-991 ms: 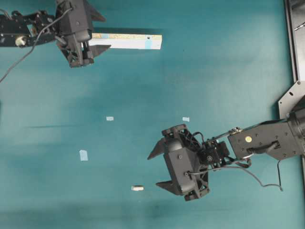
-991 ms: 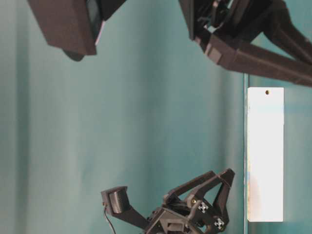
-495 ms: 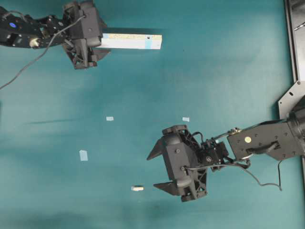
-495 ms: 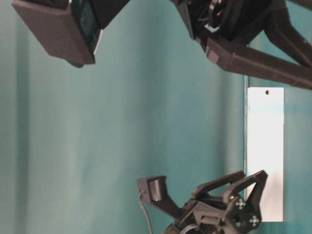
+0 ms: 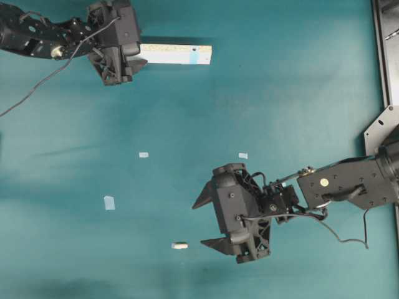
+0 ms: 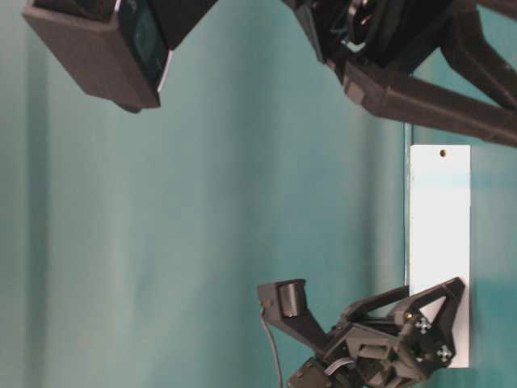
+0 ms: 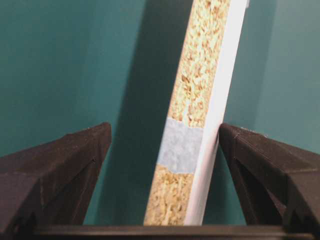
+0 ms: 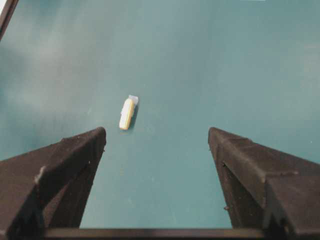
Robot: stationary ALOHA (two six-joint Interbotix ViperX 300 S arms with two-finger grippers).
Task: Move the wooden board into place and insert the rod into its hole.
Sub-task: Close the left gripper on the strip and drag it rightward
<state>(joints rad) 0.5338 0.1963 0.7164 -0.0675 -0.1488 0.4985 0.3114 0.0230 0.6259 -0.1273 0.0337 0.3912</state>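
Two spread claws | overhead: our left gripper (image 5: 129,55) straddles the wooden board's (image 5: 174,54) left end, long axis left-right; our right gripper (image 5: 201,223) beside the rod (image 5: 179,245) | left wrist: board between jaws, untouched | right wrist: rod ahead-left.

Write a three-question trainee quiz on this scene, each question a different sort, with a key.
1. True or false: the right gripper already holds the tiny cream-coloured cylindrical rod.
2. Which gripper has the long pale wooden board between its jaws? A) left B) right
3. Fill in: the patch near the board's far end is pale ____.

Key:
1. False; the rod lies free on the teal table, jaws open.
2. A; the left gripper straddles it, jaws open.
3. Blue.
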